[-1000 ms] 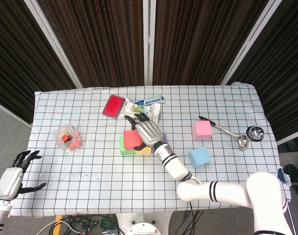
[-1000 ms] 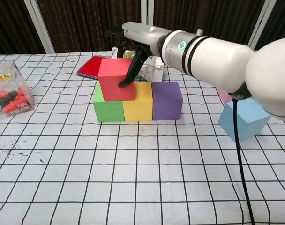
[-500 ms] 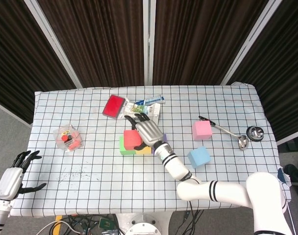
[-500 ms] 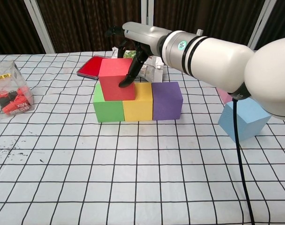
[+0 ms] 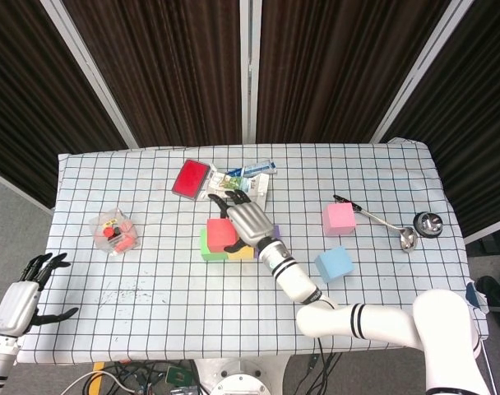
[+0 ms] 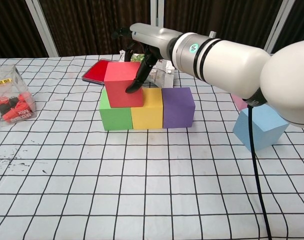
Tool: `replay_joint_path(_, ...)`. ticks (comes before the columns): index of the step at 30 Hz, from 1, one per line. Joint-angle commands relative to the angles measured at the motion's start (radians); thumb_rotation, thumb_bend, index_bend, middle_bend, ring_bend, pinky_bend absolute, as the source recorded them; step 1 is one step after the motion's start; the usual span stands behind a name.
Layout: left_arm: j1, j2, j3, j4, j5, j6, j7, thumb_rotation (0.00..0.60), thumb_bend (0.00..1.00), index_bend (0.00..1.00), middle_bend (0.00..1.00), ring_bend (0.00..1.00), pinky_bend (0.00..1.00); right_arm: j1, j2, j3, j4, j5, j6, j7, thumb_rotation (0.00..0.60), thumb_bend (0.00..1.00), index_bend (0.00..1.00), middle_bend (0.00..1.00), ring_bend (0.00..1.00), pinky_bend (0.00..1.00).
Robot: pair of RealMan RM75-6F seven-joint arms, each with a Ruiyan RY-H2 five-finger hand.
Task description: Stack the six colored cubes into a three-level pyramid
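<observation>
While atop green/yellow, red cube (image 6: 123, 84) sits in right robot hand (image 6: 142, 50).

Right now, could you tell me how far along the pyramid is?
Done: the base row of green cube, yellow cube and purple cube sits side by side. In hand: the right hand grips the red cube, which rests over the green and yellow seam. Left: the blue cube and pink cube lie apart on the table. The left hand holds nothing.
</observation>
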Motion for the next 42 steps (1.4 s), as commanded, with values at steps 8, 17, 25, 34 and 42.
replay_joint_path(8,0.000,0.001,0.001,-0.001,0.001,0.001,0.001,0.600,0.00,0.10,0.21,0.05,0.05,-0.001,-0.004,-0.004,0.007,-0.001,-0.005,0.001,0.600,0.05,0.00,0.44,0.05,0.00)
replay_joint_path(17,-0.001,0.000,0.000,0.000,0.000,-0.001,0.000,0.600,0.00,0.10,0.21,0.05,0.05,0.000,-0.006,-0.004,0.011,0.001,-0.007,-0.002,0.600,0.05,0.00,0.44,0.05,0.00)
replay_joint_path(25,-0.001,-0.001,-0.001,0.003,-0.003,-0.002,-0.006,0.600,0.00,0.10,0.21,0.05,0.05,0.002,0.003,-0.009,0.007,0.004,-0.030,0.003,0.600,0.04,0.00,0.31,0.04,0.00)
replay_joint_path(34,-0.003,-0.001,-0.002,0.006,-0.005,-0.005,-0.012,0.600,0.00,0.10,0.21,0.05,0.04,0.000,0.018,-0.016,-0.005,0.004,-0.054,0.019,0.600,0.00,0.00,0.16,0.00,0.00)
replay_joint_path(42,-0.003,0.000,-0.002,0.004,-0.003,-0.005,-0.008,0.600,0.00,0.10,0.21,0.05,0.05,-0.029,0.060,-0.022,-0.070,-0.038,-0.023,0.042,0.600,0.00,0.00,0.10,0.00,0.00)
